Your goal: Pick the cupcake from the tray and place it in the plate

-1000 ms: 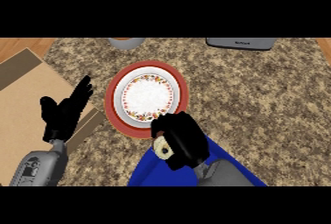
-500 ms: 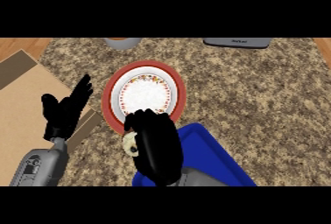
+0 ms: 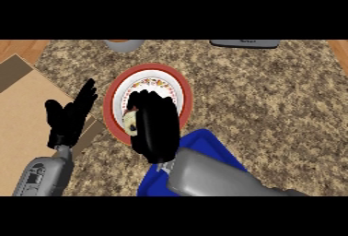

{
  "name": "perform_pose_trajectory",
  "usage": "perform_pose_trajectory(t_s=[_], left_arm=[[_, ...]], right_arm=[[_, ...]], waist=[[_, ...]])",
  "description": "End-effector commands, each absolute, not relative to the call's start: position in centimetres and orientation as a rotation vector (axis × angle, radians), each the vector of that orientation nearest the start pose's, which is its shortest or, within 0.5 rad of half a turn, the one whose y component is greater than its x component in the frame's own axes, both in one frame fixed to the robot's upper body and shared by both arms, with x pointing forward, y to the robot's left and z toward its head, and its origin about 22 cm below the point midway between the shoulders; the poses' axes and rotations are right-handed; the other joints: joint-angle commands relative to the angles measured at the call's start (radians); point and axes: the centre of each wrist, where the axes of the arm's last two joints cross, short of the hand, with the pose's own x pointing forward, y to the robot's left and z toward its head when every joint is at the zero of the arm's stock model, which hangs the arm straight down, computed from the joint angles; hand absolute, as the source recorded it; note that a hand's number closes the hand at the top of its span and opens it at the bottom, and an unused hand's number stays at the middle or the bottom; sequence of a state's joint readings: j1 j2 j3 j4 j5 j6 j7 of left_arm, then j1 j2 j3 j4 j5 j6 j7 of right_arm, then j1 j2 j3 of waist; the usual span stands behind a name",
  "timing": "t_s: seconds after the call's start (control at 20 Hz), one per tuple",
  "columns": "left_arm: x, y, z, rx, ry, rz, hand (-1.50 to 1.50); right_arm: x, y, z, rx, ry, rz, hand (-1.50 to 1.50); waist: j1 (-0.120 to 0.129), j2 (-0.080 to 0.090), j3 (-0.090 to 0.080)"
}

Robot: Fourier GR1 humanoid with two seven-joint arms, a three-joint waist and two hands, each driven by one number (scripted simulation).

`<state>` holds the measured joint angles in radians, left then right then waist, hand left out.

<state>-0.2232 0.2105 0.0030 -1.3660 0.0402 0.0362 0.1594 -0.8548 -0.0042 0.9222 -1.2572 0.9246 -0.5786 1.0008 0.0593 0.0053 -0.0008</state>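
1. Placing step: the right robot hand point(image 3: 155, 124), fingers curled round the cupcake point(image 3: 131, 123), hangs over the plate's point(image 3: 156, 68) lower-left part, mid-frame.
2. Next, I judge: lower it and uncurl the fingers.
3. One cupcake, one plate, one blue tray point(image 3: 207, 140) at lower centre, two hands; the left robot hand point(image 3: 68, 117) rests open, left.

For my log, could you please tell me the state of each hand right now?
Left hand: open, holding nothing.
Right hand: shut on the cupcake, over the plate.

Bright, even light — flat, diffuse
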Motion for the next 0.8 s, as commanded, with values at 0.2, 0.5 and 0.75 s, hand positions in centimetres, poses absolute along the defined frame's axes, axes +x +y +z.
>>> perform_pose_trajectory(t_s=[0.2, 0.5, 0.75], left_arm=[[29.8, 28.5, 3.0, 0.154, -1.429, -0.118, 0.0], [29.0, 27.1, 2.5, 0.149, -1.423, -0.134, 0.0], [29.2, 28.9, 2.2, 0.149, -1.41, -0.108, 0.0]], right_arm=[[32.0, 2.9, 7.5, -0.956, -1.681, 0.712, 1.5], [33.6, 0.1, 5.2, -0.746, -1.515, 0.733, 1.5], [34.8, -1.3, 3.3, -0.631, -1.55, 0.868, -1.5]], waist=[[-0.01, 0.004, 0.0], [-0.011, 0.008, 0.002], [-0.018, 0.007, 0.001]])
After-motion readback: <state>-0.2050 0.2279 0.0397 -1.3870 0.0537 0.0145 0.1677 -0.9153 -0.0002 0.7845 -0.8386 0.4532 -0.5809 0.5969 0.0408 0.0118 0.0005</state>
